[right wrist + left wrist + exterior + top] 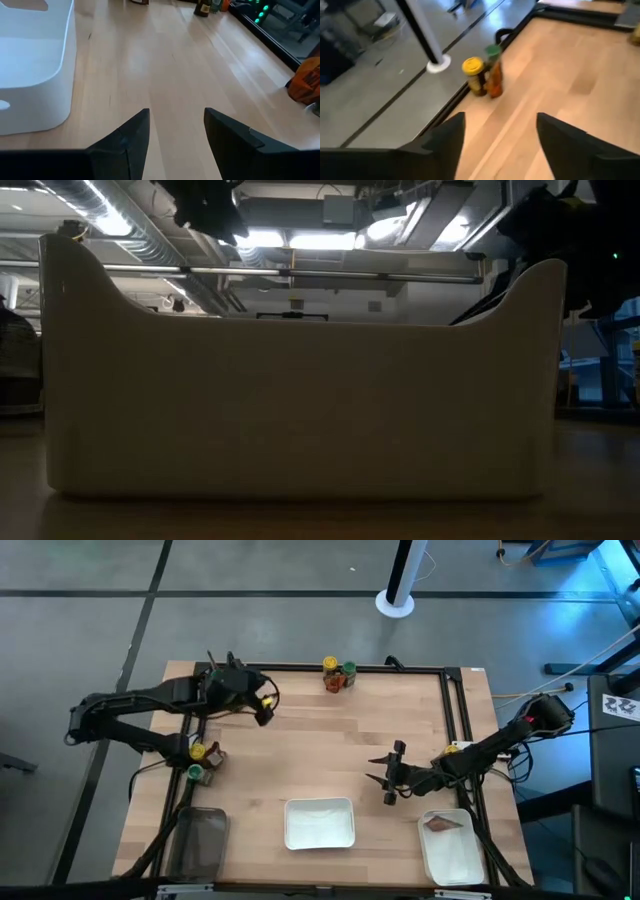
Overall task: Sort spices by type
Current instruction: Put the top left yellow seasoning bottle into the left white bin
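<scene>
At the far edge of the wooden table (pixel 330 750), a yellow-capped jar (pixel 330 666) stood with a green-capped jar (pixel 350 669) and a red-orange packet (pixel 334 683), all touching or just beside one another. The left wrist view showed the same cluster close to the table's black border rail, the yellow cap (pixel 473 65) beside the green cap (pixel 493 50). A second cluster sat near the table's left edge: another yellow-capped jar (pixel 198 751), another green-capped jar (pixel 195 773) and a small packet (pixel 213 755), close together under the left arm. One reddish packet (pixel 441 825) lay inside the right white tray (pixel 455 858) at the near right corner.

The middle white tray (pixel 320 824) stood at the near edge; in the low view its wall (pixel 300 410) filled almost the whole picture. A dark translucent bin (pixel 197 842) sat at the near left corner.

The left gripper (pixel 266 708) hung over the far left part of the table, its fingers (pixel 440 145) spread apart with nothing between them, pointing toward the far cluster. The right gripper (pixel 392 775) was over the right middle of the table, between the two white trays and farther in, its fingers (pixel 125 140) also spread and holding nothing.
</scene>
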Robot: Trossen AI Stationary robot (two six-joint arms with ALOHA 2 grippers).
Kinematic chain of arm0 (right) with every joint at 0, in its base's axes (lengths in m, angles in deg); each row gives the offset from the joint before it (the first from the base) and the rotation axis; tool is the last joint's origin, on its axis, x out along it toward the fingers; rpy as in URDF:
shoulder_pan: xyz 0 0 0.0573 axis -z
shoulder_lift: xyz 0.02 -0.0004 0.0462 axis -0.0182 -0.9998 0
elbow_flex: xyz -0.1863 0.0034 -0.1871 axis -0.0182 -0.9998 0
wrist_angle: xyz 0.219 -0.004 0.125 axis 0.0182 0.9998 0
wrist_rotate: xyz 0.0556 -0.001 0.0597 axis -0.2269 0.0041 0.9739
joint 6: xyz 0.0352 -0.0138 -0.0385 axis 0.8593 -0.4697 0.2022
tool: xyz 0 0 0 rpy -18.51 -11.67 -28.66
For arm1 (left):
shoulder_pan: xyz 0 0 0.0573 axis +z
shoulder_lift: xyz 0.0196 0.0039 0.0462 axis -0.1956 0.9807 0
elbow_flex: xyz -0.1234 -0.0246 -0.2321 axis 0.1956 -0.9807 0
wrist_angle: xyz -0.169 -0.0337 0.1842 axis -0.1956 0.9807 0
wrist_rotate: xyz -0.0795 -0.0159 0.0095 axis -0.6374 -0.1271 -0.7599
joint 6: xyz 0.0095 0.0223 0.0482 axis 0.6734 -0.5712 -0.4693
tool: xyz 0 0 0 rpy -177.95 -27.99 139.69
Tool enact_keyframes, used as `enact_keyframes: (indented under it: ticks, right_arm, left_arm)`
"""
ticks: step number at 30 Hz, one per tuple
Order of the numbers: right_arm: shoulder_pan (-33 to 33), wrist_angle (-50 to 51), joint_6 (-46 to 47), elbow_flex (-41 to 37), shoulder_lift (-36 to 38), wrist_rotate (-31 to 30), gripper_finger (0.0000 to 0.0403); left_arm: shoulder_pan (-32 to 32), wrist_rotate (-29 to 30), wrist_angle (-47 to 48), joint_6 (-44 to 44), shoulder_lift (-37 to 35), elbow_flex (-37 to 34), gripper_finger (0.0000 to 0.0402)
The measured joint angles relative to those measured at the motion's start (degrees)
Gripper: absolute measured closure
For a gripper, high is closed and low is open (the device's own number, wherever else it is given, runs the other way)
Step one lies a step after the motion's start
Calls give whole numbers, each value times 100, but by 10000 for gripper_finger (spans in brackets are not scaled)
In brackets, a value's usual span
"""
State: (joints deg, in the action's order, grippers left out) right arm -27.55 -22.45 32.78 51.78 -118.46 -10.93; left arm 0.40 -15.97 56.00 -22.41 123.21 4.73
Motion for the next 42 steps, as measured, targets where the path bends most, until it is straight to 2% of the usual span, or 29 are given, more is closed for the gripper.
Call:
enact_keyframes:
  ticks: [4, 7, 14, 21, 32, 42]
  right_arm:
    - [-2, 3, -78, 0, 0, 1, 214]
    - [-3, 7, -77, 0, 0, 2, 214]
    - [-9, 11, -75, 0, 0, 2, 214]
    - [-9, 9, -74, 0, 0, 2, 214]
    - [-9, 4, -210, 0, 0, -55, 214]
    - [-9, 18, -221, 0, 0, -48, 214]
  left_arm:
    - [349, 4, 452, 235, 1, 209, 118]
    - [585, 114, 863, 540, 1, 299, 106]
    - [757, 227, 1242, 718, -14, 161, 109]
    - [1182, 263, 1617, 1666, 112, 137, 110]
    - [1976, 166, 3199, 1913, 1155, 585, 111]
    - [2370, 157, 3550, 1744, 1905, 543, 111]
